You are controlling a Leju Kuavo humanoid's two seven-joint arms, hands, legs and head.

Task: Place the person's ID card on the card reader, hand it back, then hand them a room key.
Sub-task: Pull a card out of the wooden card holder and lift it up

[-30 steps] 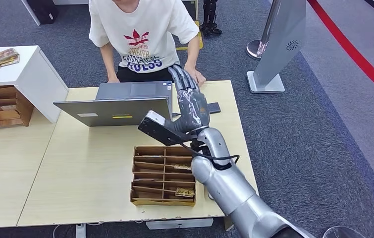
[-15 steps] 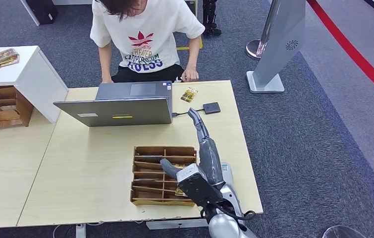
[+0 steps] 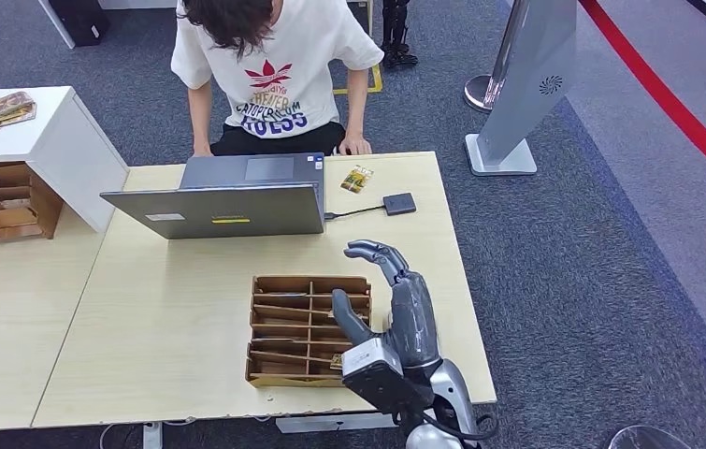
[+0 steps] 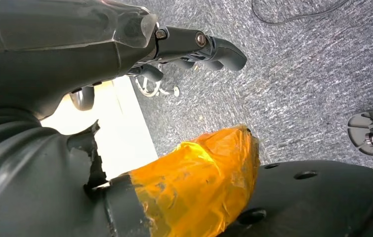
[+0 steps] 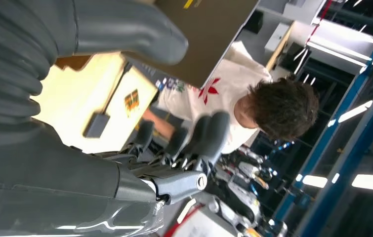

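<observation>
The right hand (image 3: 396, 313) hovers over the near right part of the table, beside the right end of the wooden compartment tray (image 3: 279, 365). It holds nothing: its fingers (image 3: 377, 253) are apart and lightly curled, pointing away from the robot toward the person, with the thumb (image 3: 347, 318) angled out over the tray.

Straight ahead of the fingertips, well apart from them, lies the card reader (image 3: 399, 203), a small dark square at the end of a cable from the laptop (image 3: 227, 196). Just beyond and slightly to the hand's left of it, the ID card (image 3: 356, 179) lies flat near the far table edge, close to the person's hand (image 3: 355, 145). Its long axis appears to run roughly away from the robot, at a slant to the fingers. So the card is forward of the hand and past the reader.

The left hand (image 4: 125, 49) hangs low beside the table edge over the carpet, fingers loosely curled, gripping nothing, so the right hand is much the nearer one.
</observation>
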